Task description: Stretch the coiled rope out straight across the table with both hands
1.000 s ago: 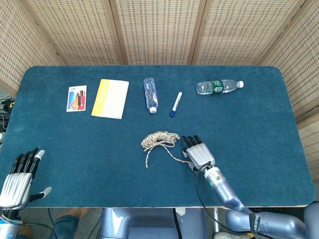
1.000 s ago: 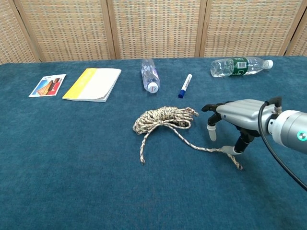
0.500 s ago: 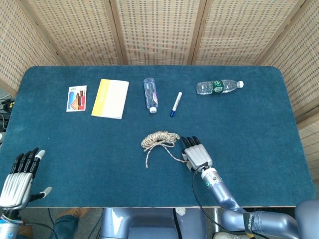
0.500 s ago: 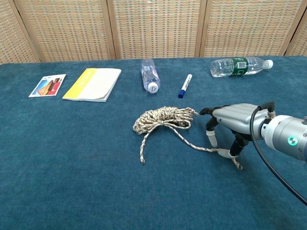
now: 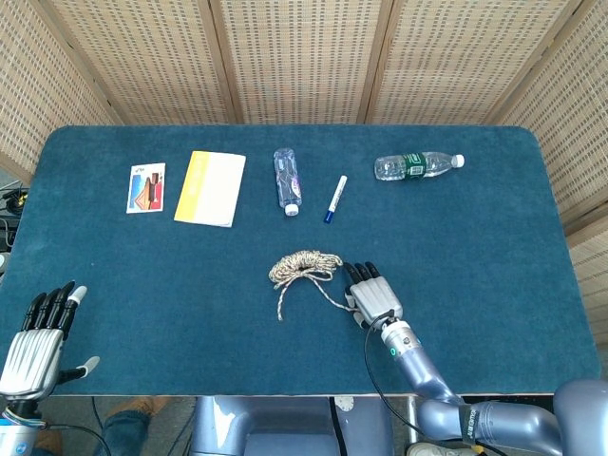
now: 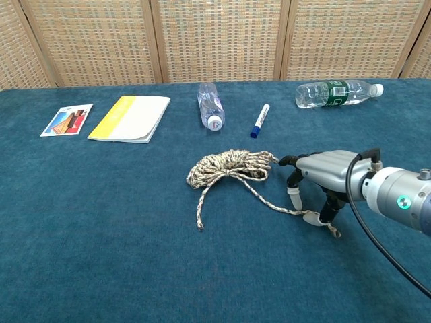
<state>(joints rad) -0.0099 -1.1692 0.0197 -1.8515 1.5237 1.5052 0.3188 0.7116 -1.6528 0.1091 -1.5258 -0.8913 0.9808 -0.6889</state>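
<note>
The table (image 5: 494, 275) holds the rope (image 6: 229, 167) near its middle, bundle coiled, one tail trailing toward my right hand (image 6: 315, 180). That hand arches over the tail's end, fingers apart, thumb tip touching it — nothing clamped yet. I judge I should pinch right at that end, low and firm. The head view alone shows my left hand (image 5: 38, 334), spread and empty, off the near-left corner — only the chest view shows the thumb's contact.

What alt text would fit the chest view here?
The right hand arches over the loose tail of a coiled rope on a blue table, fingertips down beside the strand. Behind lie two bottles, a marker, a booklet and a card.
</note>
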